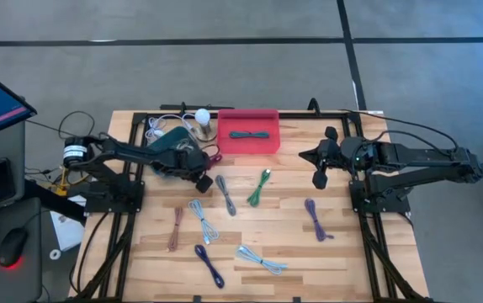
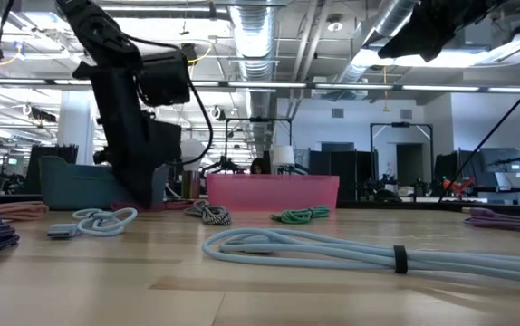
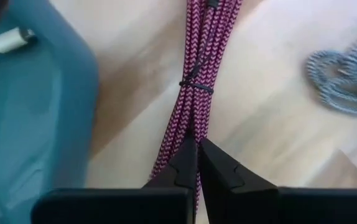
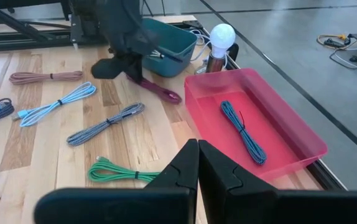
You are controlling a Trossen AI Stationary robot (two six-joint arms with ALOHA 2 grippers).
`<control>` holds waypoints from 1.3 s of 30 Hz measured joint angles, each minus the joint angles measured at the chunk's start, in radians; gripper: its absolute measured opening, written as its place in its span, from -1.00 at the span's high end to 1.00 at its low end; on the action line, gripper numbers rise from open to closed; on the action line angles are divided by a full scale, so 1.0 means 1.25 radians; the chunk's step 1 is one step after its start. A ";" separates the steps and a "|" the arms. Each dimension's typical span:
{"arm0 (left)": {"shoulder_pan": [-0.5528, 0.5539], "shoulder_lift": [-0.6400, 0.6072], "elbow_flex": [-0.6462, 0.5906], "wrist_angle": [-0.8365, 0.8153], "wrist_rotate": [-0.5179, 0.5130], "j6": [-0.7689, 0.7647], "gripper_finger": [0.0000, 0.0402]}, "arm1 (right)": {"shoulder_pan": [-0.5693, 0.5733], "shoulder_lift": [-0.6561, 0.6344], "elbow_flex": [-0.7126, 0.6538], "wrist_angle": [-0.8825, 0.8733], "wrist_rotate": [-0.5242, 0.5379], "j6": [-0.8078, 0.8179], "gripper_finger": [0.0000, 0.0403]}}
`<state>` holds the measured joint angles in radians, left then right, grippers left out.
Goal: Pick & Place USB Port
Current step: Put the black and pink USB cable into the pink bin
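Note:
A magenta braided cable (image 3: pixel 198 74), tied into a bundle, lies on the wooden table between a teal bin (image 1: pixel 170 139) and a red tray (image 1: pixel 248 145). My left gripper (image 3: pixel 197 146) is down on one end of it, shut, beside the bin (image 4: pixel 166 43). In the right wrist view the cable's free end (image 4: pixel 166 93) shows past that gripper. The tray (image 4: pixel 290 134) holds one dark teal cable (image 4: pixel 244 130). My right gripper (image 4: pixel 197 149) hangs shut above the table's right part (image 1: pixel 309 156), touching nothing. My left gripper pinches the magenta bundle near one end (image 3: pixel 194 127) between its two fingers. The fingers come steeply from above, slanting, and stand across the cable. The bundle lies flat on the table and runs straight away from the fingertips; some strands pass outside one finger (image 3: pixel 163 163).
Several more bundled cables lie loose on the table: grey (image 1: pixel 224 194), green (image 1: pixel 258 187), purple (image 1: pixel 315 219), light blue (image 1: pixel 204 220), brown (image 1: pixel 177 227), dark blue (image 1: pixel 209 263). A white bulb lamp (image 1: pixel 201 116) stands behind the bin.

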<state>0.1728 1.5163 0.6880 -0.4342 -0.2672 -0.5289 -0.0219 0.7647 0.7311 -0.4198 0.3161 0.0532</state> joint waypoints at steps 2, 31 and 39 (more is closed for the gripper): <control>-0.019 -0.022 0.000 -0.001 -0.015 -0.001 0.97 | 0.000 0.000 0.000 0.000 0.000 0.000 1.00; -0.003 -0.241 0.113 0.177 -0.105 0.299 0.98 | 0.000 0.000 0.000 0.009 0.001 0.001 1.00; 0.104 -0.104 0.206 0.187 0.000 0.369 0.98 | 0.000 0.000 0.000 0.008 0.001 0.021 1.00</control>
<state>0.3026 1.3864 0.9455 -0.2005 -0.2672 -0.0681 -0.0223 0.7647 0.7311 -0.4103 0.3172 0.0799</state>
